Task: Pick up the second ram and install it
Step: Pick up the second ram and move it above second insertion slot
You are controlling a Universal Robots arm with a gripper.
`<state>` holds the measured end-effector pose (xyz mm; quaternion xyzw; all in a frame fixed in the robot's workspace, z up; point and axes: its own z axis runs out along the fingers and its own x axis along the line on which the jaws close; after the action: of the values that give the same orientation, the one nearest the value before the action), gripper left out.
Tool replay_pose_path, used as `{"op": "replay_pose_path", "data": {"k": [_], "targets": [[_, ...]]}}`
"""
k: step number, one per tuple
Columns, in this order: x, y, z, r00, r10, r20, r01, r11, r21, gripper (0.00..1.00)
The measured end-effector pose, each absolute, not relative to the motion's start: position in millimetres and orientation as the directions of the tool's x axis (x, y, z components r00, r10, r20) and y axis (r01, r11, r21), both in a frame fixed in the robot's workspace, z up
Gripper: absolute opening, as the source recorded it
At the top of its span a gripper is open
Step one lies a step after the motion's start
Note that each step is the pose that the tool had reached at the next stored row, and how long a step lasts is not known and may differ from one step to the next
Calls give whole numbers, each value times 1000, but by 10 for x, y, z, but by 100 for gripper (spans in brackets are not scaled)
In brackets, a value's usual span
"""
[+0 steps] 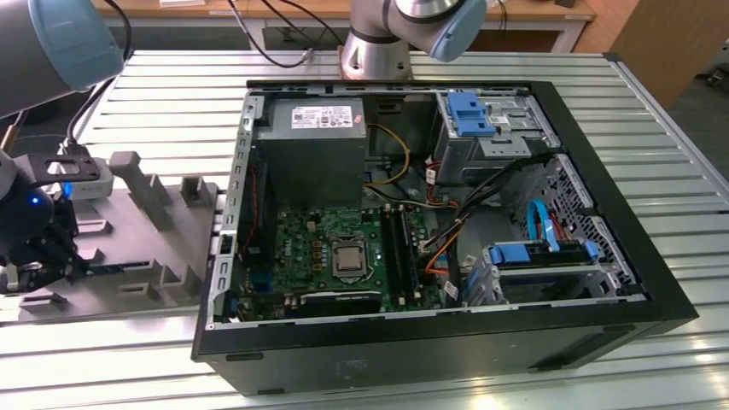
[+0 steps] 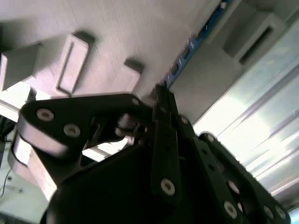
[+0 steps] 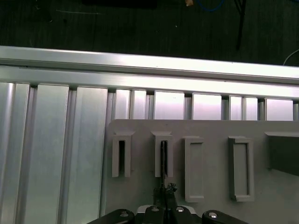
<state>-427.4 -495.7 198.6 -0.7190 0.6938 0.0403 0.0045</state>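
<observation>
The second ram (image 2: 189,49) is a thin blue-green stick seen edge-on. It stands in a slot of the grey holder block (image 1: 160,231) on the table at the exterior view's left. In the first wrist view the ram (image 3: 163,156) is a dark thin line inside the second narrow slot. My gripper (image 2: 158,95) has its black fingers pressed together on the stick's near end, and its tips (image 3: 164,190) meet around that edge. In the exterior view the gripper (image 1: 46,260) hangs low over the holder, and a strip of the ram (image 1: 114,267) runs out from it.
An open computer case (image 1: 592,205) lies to the exterior view's right of the holder, with the motherboard (image 1: 330,248), long black memory slots (image 1: 399,248), a grey power supply (image 1: 310,145) and loose cables inside. The holder has other raised slots (image 3: 240,168). The ribbed metal table (image 1: 171,111) surrounds everything.
</observation>
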Motion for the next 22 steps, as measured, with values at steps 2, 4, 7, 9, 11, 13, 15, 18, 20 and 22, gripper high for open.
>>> {"op": "replay_pose_path", "data": {"k": [2, 4, 7, 9, 11, 13, 15, 18, 20, 22], "targets": [[-4274, -4957, 1986, 34, -997, -64, -998, -37, 50, 12], [-4274, -4957, 1986, 34, -997, -64, -998, -37, 49, 12], [-4273, -4958, 1985, 31, -998, -63, -998, -34, 50, 12], [-4273, -4958, 1984, 11, -998, -61, -999, -14, 50, 12], [-4274, -4957, 1984, -9, -998, -60, -999, 6, 50, 12], [-4273, -4958, 1983, -24, -998, -59, -999, 21, 50, 12], [-4274, -4958, 1983, -43, -997, -59, -998, 40, 50, 12], [-4274, -4957, 1982, -49, -997, -58, -998, 46, 50, 12], [-4274, -4957, 1982, -51, -997, -58, -998, 48, 50, 12], [-4274, -4957, 1982, -51, -997, -58, -998, 48, 50, 12]]}}
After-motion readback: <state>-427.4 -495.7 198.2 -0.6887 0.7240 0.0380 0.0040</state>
